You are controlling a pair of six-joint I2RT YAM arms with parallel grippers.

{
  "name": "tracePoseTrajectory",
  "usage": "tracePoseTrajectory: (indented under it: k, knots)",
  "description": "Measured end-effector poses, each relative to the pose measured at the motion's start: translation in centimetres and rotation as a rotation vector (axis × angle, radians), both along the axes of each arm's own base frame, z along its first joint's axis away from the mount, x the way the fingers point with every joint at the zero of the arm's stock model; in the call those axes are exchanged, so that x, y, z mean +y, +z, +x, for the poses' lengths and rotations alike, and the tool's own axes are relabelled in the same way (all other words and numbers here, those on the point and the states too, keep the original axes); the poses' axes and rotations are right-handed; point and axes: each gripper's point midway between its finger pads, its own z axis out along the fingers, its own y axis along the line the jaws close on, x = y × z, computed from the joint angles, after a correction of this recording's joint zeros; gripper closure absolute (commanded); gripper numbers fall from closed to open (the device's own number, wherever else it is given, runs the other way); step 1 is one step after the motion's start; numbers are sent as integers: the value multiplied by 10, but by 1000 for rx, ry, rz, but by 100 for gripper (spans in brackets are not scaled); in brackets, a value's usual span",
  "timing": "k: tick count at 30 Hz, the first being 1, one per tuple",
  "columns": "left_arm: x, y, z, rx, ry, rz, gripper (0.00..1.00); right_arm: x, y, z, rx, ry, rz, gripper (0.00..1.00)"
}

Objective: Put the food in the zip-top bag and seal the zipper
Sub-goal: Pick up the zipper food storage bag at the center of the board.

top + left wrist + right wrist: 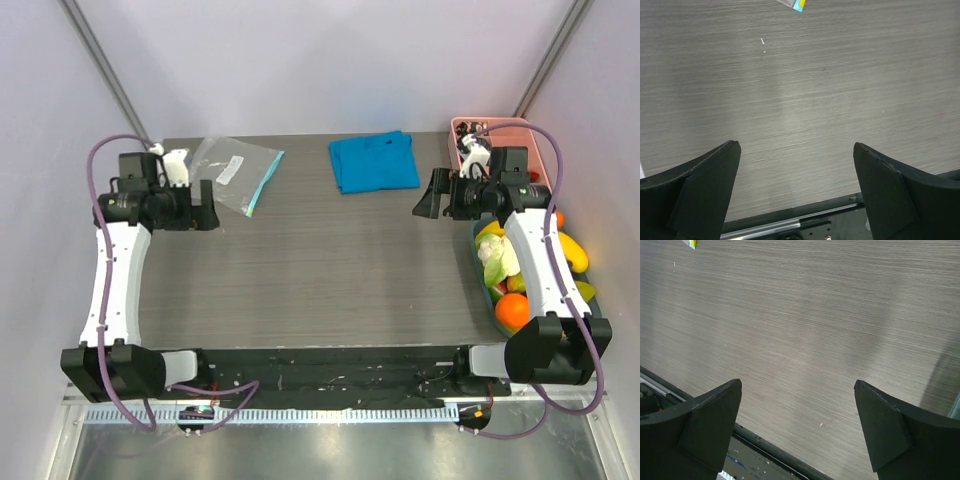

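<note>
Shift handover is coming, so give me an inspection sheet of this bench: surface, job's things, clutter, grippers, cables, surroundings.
Surface: grey wood-grain table, a few pale specks.
Job's things: bag flat at far left, no food seen inside, zipper strip on its centre-facing edge; toy food piled in a bin at the right edge, partly behind the right arm.
Clutter: blue cloth far centre; pink tray far right corner.
Grippers: left gripper and right gripper both open, holding nothing.
Cables: purple cable looped along each arm.
Surroundings: pale walls, slanted metal poles.
</note>
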Motion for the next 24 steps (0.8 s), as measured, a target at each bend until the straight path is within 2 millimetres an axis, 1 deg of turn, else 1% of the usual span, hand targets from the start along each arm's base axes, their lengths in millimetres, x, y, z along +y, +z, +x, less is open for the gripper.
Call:
tracePoseTrajectory:
  k: [6, 8, 10, 12, 14, 15, 17, 19, 22, 23, 24]
  knots:
    - [-29, -3, 6, -22, -120, 132, 0, 2, -11, -3, 26, -1, 15, 0]
    - [-38, -6, 12, -19, -157, 184, 0, 3, -12, -3, 30, -2, 17, 0]
    - [-49, -11, 23, -15, -196, 256, 0, 3, -11, -3, 27, -2, 21, 0]
    - [-63, -21, 34, -8, -237, 333, 0, 4, -11, -2, 25, 0, 23, 0]
    - [-81, -35, 44, -1, -292, 433, 0, 5, -11, -2, 25, -1, 25, 0]
    - [-85, -42, 47, 5, -310, 468, 0, 5, -10, -2, 25, -2, 26, 0]
    - [-97, -56, 55, 16, -344, 564, 5, 5, -11, -2, 27, -3, 28, 0]
    - [-104, -69, 66, 22, -357, 651, 8, 5, -14, -2, 31, -3, 29, 0]
    - [-108, -81, 88, 12, -354, 770, 14, 6, -19, -4, 46, -5, 32, 0]
    - [-109, -84, 95, 9, -351, 810, 18, 6, -21, -5, 53, -5, 33, 0]
    - [-112, -88, 106, 1, -342, 845, 19, 6, -22, -5, 55, -5, 33, 0]
